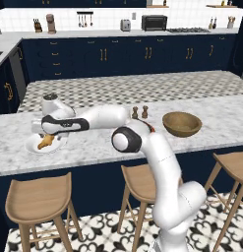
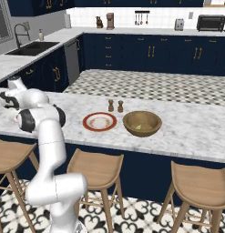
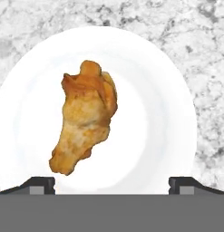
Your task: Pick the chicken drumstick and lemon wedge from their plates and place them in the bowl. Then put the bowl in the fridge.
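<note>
The golden-brown chicken drumstick (image 3: 86, 118) lies on the plain white plate (image 3: 163, 113), thin end toward the fingertips. My gripper (image 3: 113, 185) hovers open just above it, with its tips standing well apart over the plate's near side. From the left base view the hand (image 1: 44, 134) hangs over that plate (image 1: 32, 146) and drumstick (image 1: 45, 142) at the counter's left end. The wooden bowl (image 2: 142, 123) stands to the right and holds the small yellow-green lemon wedge (image 2: 139, 128). The red-rimmed plate (image 2: 99, 122) beside it is bare. The fridge is out of view.
Two brown pepper shakers (image 1: 139, 112) stand behind the red-rimmed plate. Wooden stools (image 1: 38, 199) line the marble counter's near edge. Navy cabinets and a toaster oven (image 1: 154, 22) run along the back wall, and a sink is in the left side counter.
</note>
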